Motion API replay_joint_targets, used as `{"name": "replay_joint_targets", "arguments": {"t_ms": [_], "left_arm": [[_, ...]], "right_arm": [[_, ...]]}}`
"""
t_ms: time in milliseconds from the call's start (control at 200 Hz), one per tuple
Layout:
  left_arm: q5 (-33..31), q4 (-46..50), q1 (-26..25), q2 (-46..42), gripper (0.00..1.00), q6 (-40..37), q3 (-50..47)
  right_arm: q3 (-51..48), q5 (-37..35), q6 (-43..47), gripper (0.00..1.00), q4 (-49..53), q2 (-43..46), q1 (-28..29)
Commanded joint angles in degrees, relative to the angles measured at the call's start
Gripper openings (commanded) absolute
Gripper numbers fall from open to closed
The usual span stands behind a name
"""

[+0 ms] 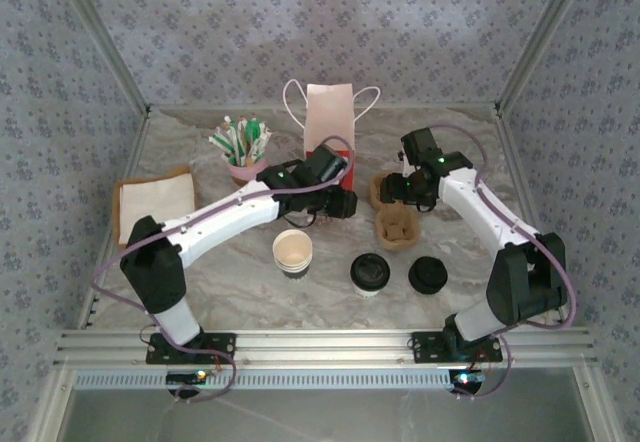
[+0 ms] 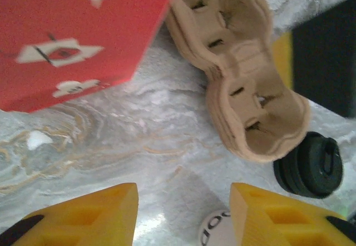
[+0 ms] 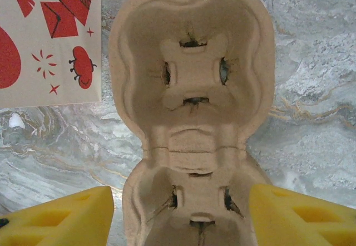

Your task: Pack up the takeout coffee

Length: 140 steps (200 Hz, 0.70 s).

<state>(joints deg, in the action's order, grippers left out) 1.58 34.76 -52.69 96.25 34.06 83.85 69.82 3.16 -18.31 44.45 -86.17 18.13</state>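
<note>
Black-lidded white paper cup (image 1: 368,273) lower centre, just below our nearer left claw (image 2: 183,212), agape, empty | right claw (image 3: 181,218) astride brown pulp tray (image 3: 192,45), agape, empty

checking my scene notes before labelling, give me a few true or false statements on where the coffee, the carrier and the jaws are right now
1. The takeout coffee already sits in the cup carrier. False: it stands on the table, between the stack of paper cups and the loose black lids.
2. Both wells of the cup carrier are empty. True.
3. The left jaws grip a black lid. False: they stand open above the table, gripping nothing.
4. The right jaws stand open astride the cup carrier. True.
5. The paper bag stands upright behind the cup carrier. True.
</note>
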Motion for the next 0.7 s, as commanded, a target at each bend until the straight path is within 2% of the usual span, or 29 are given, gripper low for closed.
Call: {"name": "replay_joint_targets", "arguments": {"t_ms": [0,205,305,510,695], "left_arm": [[-3.0,1.7,-2.8,-5.1,0.5,0.8,0.6],[-2.7,-2.6,-5.3,-7.0,0.52,3.9,-3.0],[-1.6,-4.0,-5.3,-4.9,0.51,4.5,-3.2],[0.7,-5.0,-5.4,1.2,0.44,4.6,-0.9],[1.1,-5.7,-5.3,3.4,0.43,5.0,-0.5]], "right_arm": [[2.0,-1.5,2.1,0.67,0.6,-1.4,0.1],[2.4,-3.5,2.7,0.65,1.2,-3.9,0.8],[2.9,-3.6,3.0,0.61,1.4,-5.4,1.1],[3.4,-5.1,3.3,0.61,2.2,-7.5,2.0],[3.9,-6.2,3.5,0.61,2.7,-9.3,2.9]]}}
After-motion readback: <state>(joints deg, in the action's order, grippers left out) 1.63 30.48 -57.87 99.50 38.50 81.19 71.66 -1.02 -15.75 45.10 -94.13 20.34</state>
